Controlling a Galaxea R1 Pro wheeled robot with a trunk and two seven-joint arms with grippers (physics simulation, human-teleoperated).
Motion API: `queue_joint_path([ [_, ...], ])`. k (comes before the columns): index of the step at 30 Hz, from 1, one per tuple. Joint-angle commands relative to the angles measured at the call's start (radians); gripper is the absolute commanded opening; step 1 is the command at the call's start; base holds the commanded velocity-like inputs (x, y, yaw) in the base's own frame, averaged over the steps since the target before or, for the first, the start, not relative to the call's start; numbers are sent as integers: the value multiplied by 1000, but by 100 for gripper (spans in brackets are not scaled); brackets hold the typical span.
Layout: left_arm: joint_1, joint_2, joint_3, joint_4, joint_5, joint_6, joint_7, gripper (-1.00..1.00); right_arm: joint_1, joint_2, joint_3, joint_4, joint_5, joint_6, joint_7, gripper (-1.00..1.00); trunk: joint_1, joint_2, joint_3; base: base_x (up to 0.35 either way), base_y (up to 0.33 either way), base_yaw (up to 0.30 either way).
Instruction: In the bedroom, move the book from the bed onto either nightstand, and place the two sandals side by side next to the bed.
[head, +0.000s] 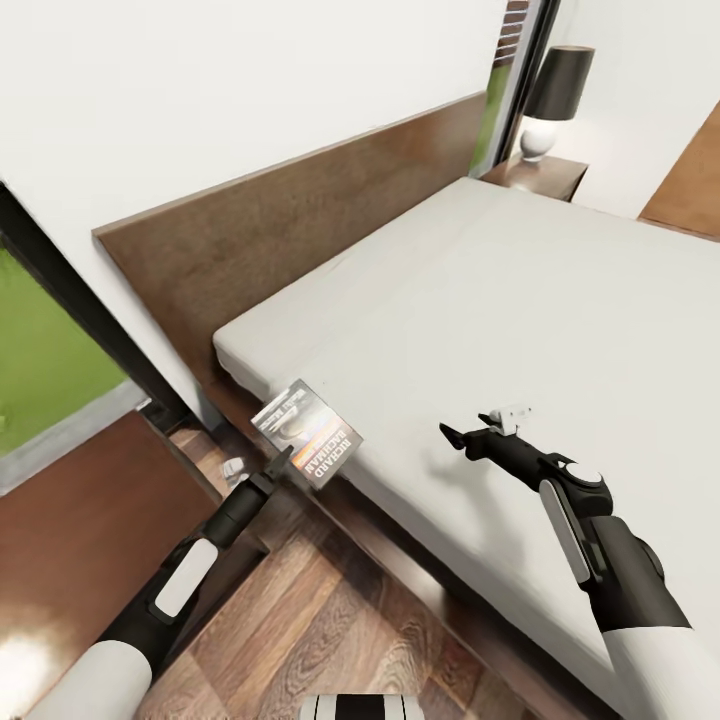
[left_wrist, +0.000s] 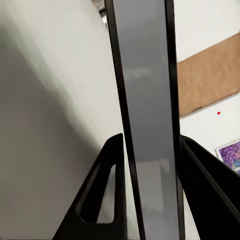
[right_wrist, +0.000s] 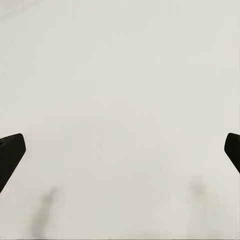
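Observation:
The book (head: 308, 432), with a dark cover, an orange band and white lettering, is at the near corner of the bed (head: 520, 300) and juts past the mattress edge. My left gripper (head: 283, 460) is shut on its lower corner. In the left wrist view the book (left_wrist: 147, 125) shows edge-on, pinched between the two black fingers (left_wrist: 100, 200). My right gripper (head: 478, 425) hovers open over the grey mattress (right_wrist: 120, 75), with nothing between its widely spread fingertips (right_wrist: 10, 150). A nightstand (head: 535, 175) stands at the far end of the headboard. The sandals are out of view.
A lamp (head: 555, 100) with a dark shade stands on the far nightstand. A brown wooden top (head: 70, 530) lies to the left of the bed under the window. Plank floor (head: 330, 620) runs along the bed frame. A small pale part of my left gripper shows over the gap.

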Motion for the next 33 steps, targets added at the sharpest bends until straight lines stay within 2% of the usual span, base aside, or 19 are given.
queue_joint_path([
  [1, -1, 1, -4, 0, 10, 1, -1, -100, 0, -1, 0, -1, -11, 8, -2, 100, 0, 0, -1, 0, 0, 256],
  [17, 1, 1, -6, -3, 9, 0, -1, -100, 0, -1, 0, -3, -11, 8, -1, 100, 0, 0, -1, 0, 0, 251],
  [30, 1, 0, -6, -2, 9, 0, 0, -100, 0, -2, 0, -6, -11, 8, 2, 100, 0, 0, -1, 0, 0, 27],
  [33, 18, 18, -10, 15, -9, -14, 17, -100, -5, -8, -6, -1, -15, 6, 7, 100, 0, 0, -1, 0, 0, 0],
])
